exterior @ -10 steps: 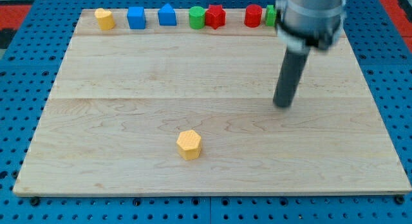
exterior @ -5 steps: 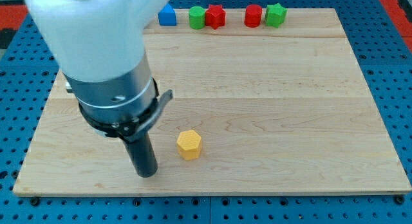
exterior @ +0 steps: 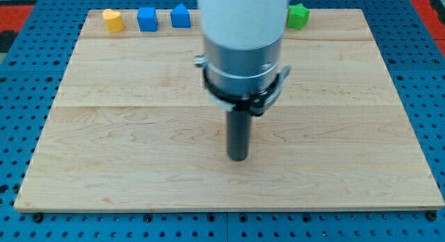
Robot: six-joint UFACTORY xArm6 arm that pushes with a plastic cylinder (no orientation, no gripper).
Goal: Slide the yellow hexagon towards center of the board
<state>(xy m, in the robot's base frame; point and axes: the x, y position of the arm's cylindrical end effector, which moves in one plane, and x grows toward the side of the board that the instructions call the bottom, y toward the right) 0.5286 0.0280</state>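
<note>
The yellow hexagon does not show anywhere on the wooden board (exterior: 104, 165); the arm may be hiding it. My tip (exterior: 238, 158) rests on the board a little below and right of its middle. The dark rod and the wide white and grey arm body (exterior: 243, 40) rise from it and cover the board's middle and upper centre. No block shows beside the tip.
Along the board's top edge stand a yellow block (exterior: 112, 20), a blue cube (exterior: 147, 19), a blue house-shaped block (exterior: 181, 16) and a green block (exterior: 298, 16). The arm hides the rest of that row. Blue pegboard surrounds the board.
My tip swept from the right side to the lower left, then back right through where the yellow hexagon stood. The hexagon showed at the lower middle before and is out of sight now.
</note>
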